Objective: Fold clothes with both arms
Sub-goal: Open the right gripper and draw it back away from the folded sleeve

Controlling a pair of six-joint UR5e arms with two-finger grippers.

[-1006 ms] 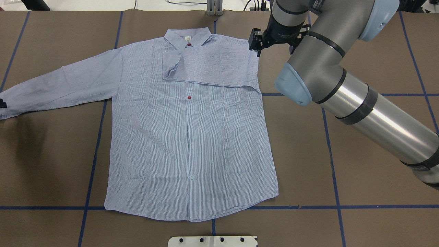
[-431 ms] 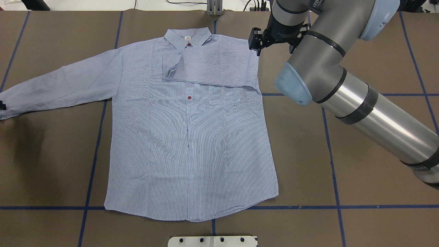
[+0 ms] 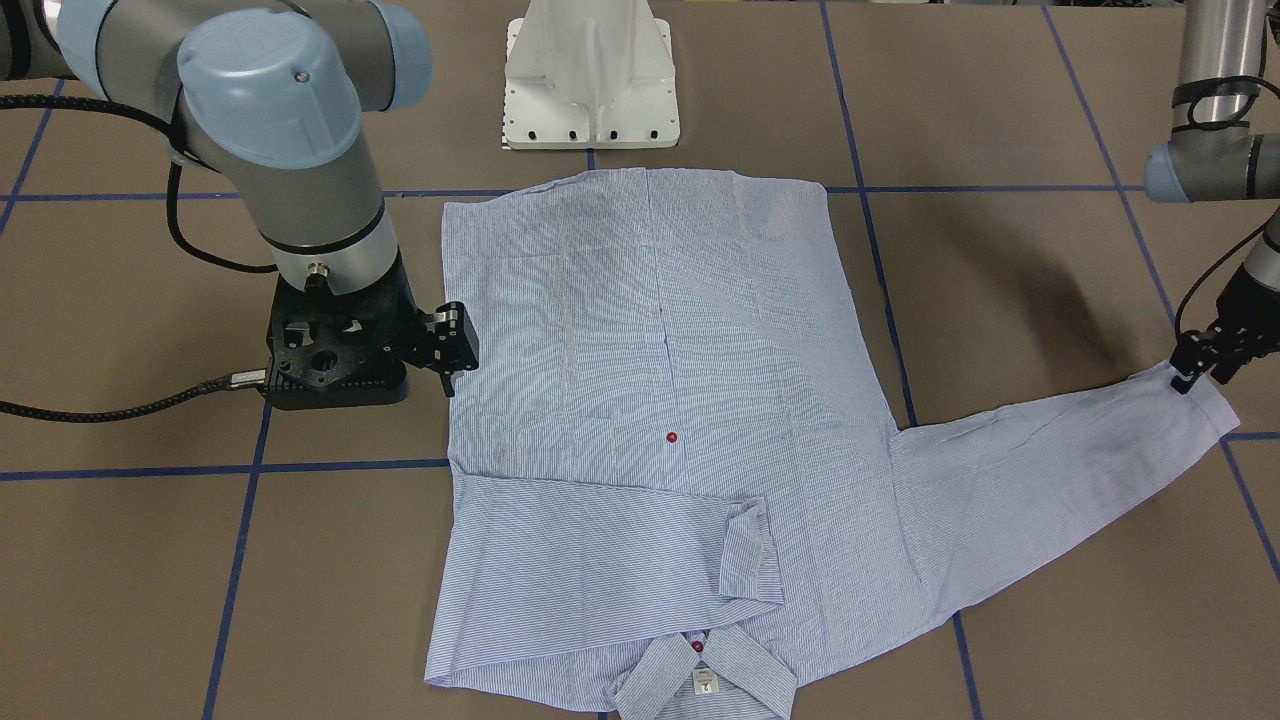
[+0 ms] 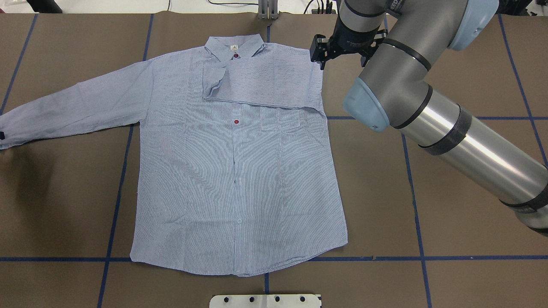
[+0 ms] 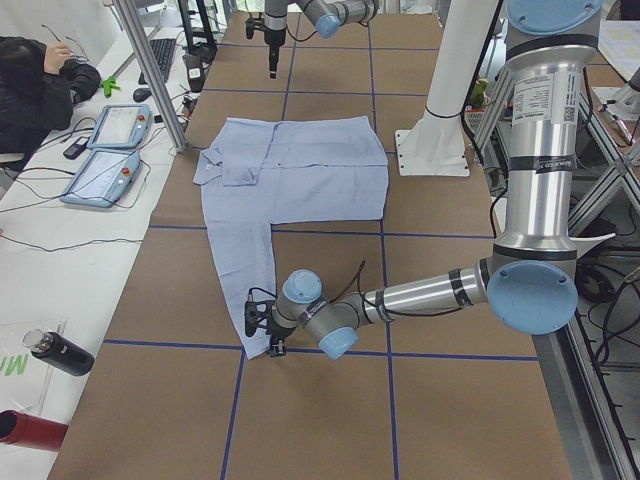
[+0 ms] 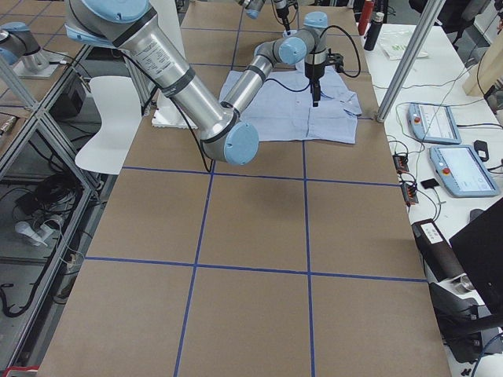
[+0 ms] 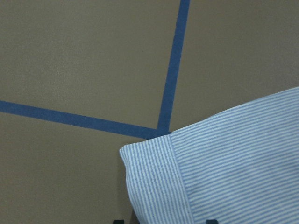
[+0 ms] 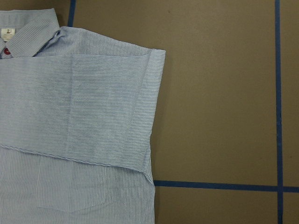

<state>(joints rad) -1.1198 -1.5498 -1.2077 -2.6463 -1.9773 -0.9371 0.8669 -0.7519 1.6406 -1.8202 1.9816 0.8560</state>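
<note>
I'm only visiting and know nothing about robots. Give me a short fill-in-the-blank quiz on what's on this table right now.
The striped shirt lies flat with ____ of its sleeves folded across its chest.
The other sleeve stretches out toward the robot's ____ side.
The left gripper sits at that sleeve's ____.
The button just below the folded sleeve is ____.
Missing words: one, left, cuff, red.
</note>
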